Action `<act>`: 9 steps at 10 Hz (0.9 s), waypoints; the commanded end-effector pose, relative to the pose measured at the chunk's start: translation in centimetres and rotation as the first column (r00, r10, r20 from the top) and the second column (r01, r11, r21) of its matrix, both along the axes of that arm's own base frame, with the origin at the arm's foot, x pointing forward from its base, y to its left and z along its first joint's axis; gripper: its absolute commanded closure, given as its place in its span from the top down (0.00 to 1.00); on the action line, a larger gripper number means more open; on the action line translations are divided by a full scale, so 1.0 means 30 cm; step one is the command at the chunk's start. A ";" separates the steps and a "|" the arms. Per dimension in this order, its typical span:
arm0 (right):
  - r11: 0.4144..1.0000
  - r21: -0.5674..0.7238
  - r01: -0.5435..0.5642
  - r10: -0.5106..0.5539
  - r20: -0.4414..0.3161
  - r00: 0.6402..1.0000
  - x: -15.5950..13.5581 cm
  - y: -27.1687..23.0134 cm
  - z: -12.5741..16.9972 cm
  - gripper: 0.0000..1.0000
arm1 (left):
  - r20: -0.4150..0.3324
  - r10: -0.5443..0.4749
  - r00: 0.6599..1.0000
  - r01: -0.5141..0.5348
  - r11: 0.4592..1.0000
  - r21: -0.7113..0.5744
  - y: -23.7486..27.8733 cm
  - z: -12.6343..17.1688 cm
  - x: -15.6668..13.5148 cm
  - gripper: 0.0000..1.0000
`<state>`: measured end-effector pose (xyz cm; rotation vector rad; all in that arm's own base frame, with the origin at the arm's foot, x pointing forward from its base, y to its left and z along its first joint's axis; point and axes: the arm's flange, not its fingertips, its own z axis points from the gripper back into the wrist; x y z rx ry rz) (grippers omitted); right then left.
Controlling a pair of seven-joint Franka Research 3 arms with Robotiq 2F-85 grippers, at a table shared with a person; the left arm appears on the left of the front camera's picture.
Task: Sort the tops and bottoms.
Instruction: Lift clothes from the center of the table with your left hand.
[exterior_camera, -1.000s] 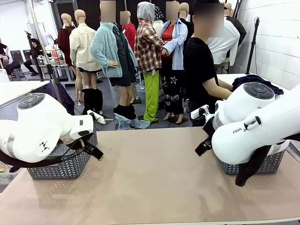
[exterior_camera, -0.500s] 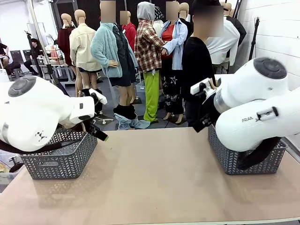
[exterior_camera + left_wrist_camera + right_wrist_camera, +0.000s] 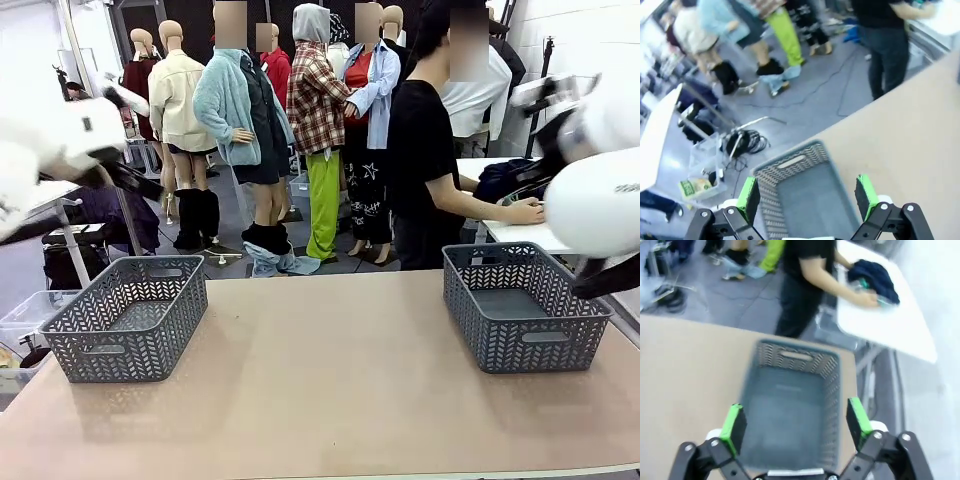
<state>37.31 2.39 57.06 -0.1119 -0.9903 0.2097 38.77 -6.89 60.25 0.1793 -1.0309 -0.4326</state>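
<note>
While left pincer [image 3: 806,192] gapes, right pincer [image 3: 795,421] too

A pale brown worktop [image 3: 330,400] carried two grey plastic baskets with a woven pattern. One basket [image 3: 110,350] stood near the left end and the other basket [image 3: 525,345] near the right end, well apart. Beyond the far edge, a person [image 3: 425,150] in a black T-shirt stood turned toward a white table [image 3: 890,325]. On the grey floor, a coil of black cables [image 3: 745,142] lay just beside a clear plastic box [image 3: 702,160].
</note>
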 end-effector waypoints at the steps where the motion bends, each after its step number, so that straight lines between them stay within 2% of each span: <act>1: 0.978 0.112 0.176 -0.174 -0.032 0.984 -0.032 -0.210 -0.041 1.00 | -0.009 0.171 0.985 -0.171 0.979 -0.106 0.175 0.035 -0.054 1.00; 2: 0.948 0.169 0.269 -0.266 -0.043 0.963 -0.060 -0.358 -0.063 1.00 | -0.024 0.220 0.975 -0.221 0.964 -0.144 0.263 0.049 -0.071 1.00; 3: 0.906 0.233 0.353 -0.343 -0.086 0.936 -0.077 -0.500 -0.103 1.00 | -0.060 0.296 0.953 -0.302 0.933 -0.196 0.405 0.060 -0.089 1.00; 5: 0.823 0.340 0.455 -0.422 -0.172 0.890 -0.103 -0.714 -0.212 1.00 | -0.145 0.385 0.911 -0.410 0.879 -0.244 0.592 0.026 -0.113 1.00; 6: 0.778 0.388 0.494 -0.440 -0.225 0.869 -0.104 -0.799 -0.280 1.00 | -0.187 0.392 0.901 -0.430 0.866 -0.255 0.653 -0.005 -0.125 1.00; 8: 0.729 0.442 0.522 -0.439 -0.284 0.853 -0.112 -0.931 -0.410 1.00 | -0.267 0.427 0.864 -0.497 0.810 -0.310 0.775 -0.076 -0.137 1.00; 9: 0.742 0.462 0.487 -0.408 -0.266 0.873 -0.096 -0.950 -0.456 1.00 | -0.322 0.455 0.830 -0.544 0.788 -0.289 0.815 -0.105 -0.132 1.00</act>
